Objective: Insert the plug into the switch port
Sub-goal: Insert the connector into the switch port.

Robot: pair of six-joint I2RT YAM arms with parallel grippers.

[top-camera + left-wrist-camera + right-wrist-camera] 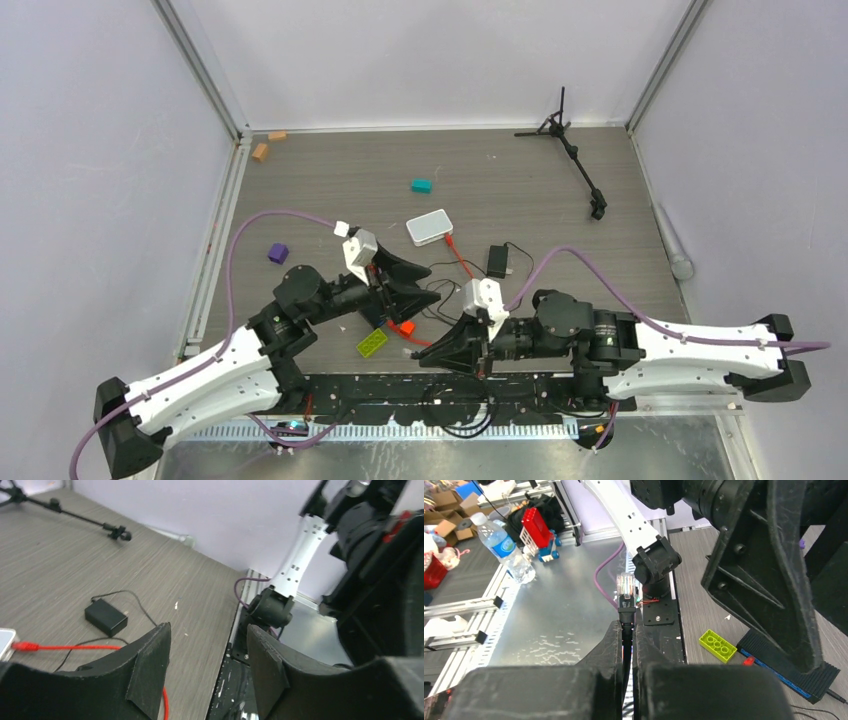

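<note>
From my station, the right gripper [626, 630] is nearest, well on the base side of the white box [430, 228]. Its jaws are clamped tight on the black boot of the thin black cable [75, 647]. The plug [625, 586], a clear connector tip, sticks out just past the fingertips, in the air and pointing away from the box. One end of a separate red cable sits in the side of the white box.

A green brick [372, 342] lies on the near-left side of the box. A flat black slab with a blue edge [789, 670] lies beside the brick; I cannot tell what it is.

Closer to the box, on its near-left, hangs the left gripper [207, 635]. Its jaws are spread apart with nothing between them.

A black power brick [106, 616] with a thin black wire rests near the box on its right. A purple block [278, 253] sits well to its left.

Beyond the box lies a teal block [421, 185]. Farther off, two orange blocks [261, 152] sit at the far left, and a black tripod [570, 150] lies at the far right.
</note>
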